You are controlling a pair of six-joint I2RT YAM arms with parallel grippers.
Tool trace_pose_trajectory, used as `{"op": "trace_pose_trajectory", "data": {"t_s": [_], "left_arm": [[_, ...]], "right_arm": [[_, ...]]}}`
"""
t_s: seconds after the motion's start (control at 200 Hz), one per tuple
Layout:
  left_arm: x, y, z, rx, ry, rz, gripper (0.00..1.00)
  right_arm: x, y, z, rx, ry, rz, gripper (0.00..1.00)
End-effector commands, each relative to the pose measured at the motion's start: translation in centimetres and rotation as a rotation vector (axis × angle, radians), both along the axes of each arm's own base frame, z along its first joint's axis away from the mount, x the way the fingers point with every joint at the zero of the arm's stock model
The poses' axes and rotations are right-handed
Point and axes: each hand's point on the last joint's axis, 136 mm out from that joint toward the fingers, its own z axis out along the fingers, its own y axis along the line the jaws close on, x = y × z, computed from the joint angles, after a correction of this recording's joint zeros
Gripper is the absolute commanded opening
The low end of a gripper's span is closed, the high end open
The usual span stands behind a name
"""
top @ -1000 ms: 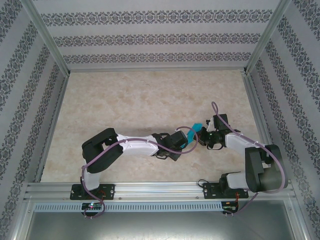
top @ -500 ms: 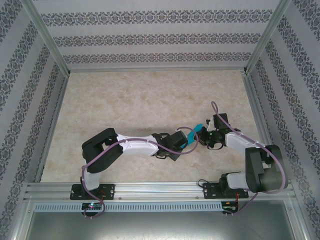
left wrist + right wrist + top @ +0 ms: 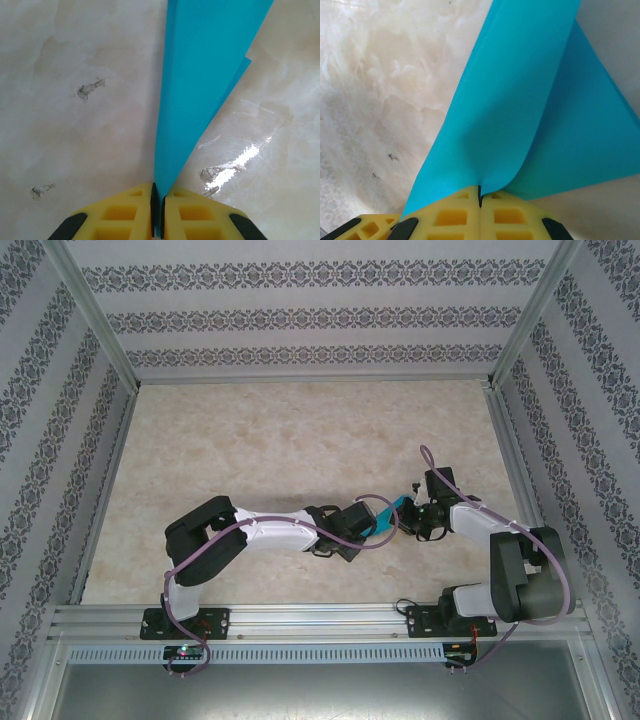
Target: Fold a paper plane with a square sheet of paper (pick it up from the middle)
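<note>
Paper (image 3: 384, 520) hangs over the counter (image 3: 280, 440) between your arms, left gripper (image 3: 158, 210) and right gripper (image 3: 480, 197) both clenched on it; you have layered folds and a narrowing point, but I judge wings and final creases remain
</note>
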Motion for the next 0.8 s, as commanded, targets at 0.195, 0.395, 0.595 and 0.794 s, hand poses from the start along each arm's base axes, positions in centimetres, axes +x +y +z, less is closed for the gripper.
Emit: {"op": "trace_pose_trajectory", "data": {"t_s": [0.195, 0.395, 0.595, 0.794], "left_arm": [[-0.1, 2.0, -2.1, 0.113, 0.015, -0.015, 0.14], [-0.1, 1.9, -2.0, 0.117, 0.012, -0.02, 0.14], [-0.3, 1.7, -2.3, 0.129, 0.016, -0.031, 0.14], [-0.4, 1.7, -2.5, 0.14, 0.017, -0.039, 0.14]], "right_arm": [[0.5, -2.1, -0.2, -0.124, 0.001, -0.021, 0.0], [-0.7, -2.6, -0.6, -0.161, 0.039, -0.004, 0.0], [-0.7, -1.5, 0.4, -0.114, -0.007, 0.024, 0.0], [-1.6, -1.7, 0.3, -0.149, 0.024, 0.034, 0.0]]}}
